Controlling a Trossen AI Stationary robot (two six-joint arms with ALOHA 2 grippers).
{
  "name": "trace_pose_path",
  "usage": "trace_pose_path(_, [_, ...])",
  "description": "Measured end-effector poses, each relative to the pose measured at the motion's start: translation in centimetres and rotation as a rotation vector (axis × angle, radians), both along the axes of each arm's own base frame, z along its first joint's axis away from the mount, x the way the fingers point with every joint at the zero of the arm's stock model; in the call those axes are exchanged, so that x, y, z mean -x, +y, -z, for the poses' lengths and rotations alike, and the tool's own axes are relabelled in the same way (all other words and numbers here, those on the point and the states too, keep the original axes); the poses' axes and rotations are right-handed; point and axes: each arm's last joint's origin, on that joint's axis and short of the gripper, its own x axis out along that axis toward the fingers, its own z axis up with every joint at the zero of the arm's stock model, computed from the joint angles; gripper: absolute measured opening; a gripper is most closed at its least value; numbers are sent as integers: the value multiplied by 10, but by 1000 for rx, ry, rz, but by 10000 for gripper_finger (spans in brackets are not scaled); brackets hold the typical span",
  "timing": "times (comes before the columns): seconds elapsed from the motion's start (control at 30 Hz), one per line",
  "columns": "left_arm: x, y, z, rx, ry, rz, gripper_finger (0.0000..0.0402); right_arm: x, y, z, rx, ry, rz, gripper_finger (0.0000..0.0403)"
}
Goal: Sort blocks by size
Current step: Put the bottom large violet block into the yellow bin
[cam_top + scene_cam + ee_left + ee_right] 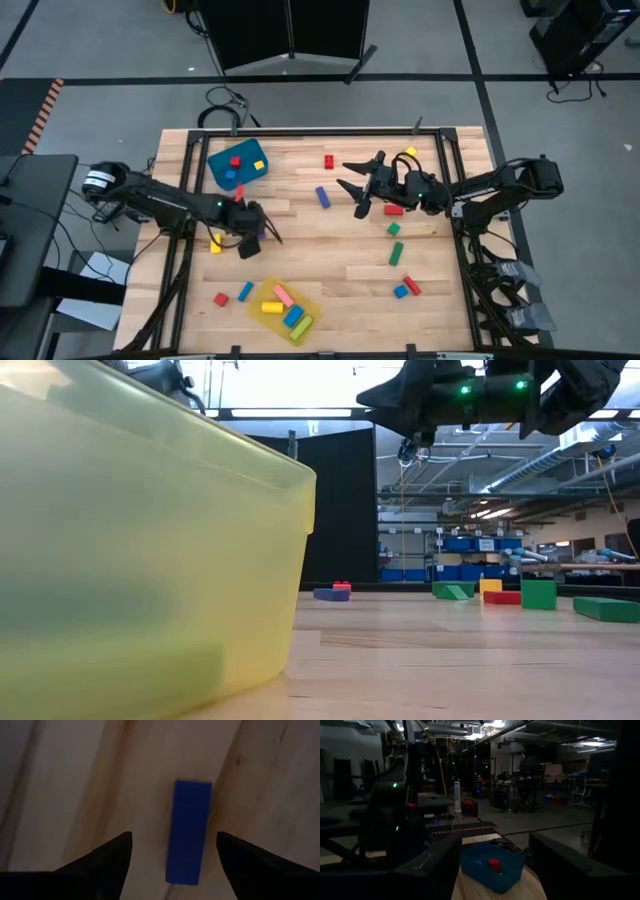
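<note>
A blue bar lies flat on the wooden table. My left gripper is open above it, one finger on each side and neither touching. In the high view my left gripper is at the table's left middle and covers most of the bar. My right gripper is open and empty, raised high above the table's far middle, as the low view also shows. Loose blocks lie around: a blue bar, a red cube, a red bar, and green blocks.
A blue bin with red and yellow blocks stands at the far left. A yellow tray with several blocks stands at the near edge, and its wall fills the left of the low view. More blocks lie near the front and right.
</note>
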Motion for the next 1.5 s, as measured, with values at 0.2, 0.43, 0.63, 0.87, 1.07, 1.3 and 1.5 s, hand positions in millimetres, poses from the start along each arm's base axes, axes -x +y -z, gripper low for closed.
trace_pose_path(0.2, [-5, -5, 16, -13, 67, 19, 298, 0, 0, 0, 7, 2, 1, 243])
trace_pose_path(0.43, [-11, -7, 25, -19, 95, 2, 253, 0, 0, 0, 6, 1, 1, 241])
trace_pose_path(0.63, [-13, -11, 26, -14, 68, 13, 142, 0, 0, 0, 7, 0, 1, 240])
trace_pose_path(0.87, [-13, -13, 21, -21, 31, -2, 105, 0, 0, 0, 6, -3, 1, 240])
trace_pose_path(1.07, [-24, -19, -26, -71, -185, 8, 105, 1, 2, -3, -8, -25, -8, 240])
trace_pose_path(1.3, [-39, -61, -91, -2, -426, 449, 105, 2, 4, -5, -6, -35, -15, 240])
trace_pose_path(1.5, [-48, -100, -95, 182, -437, 652, 105, 2, 4, -5, -5, -31, -15, 240])
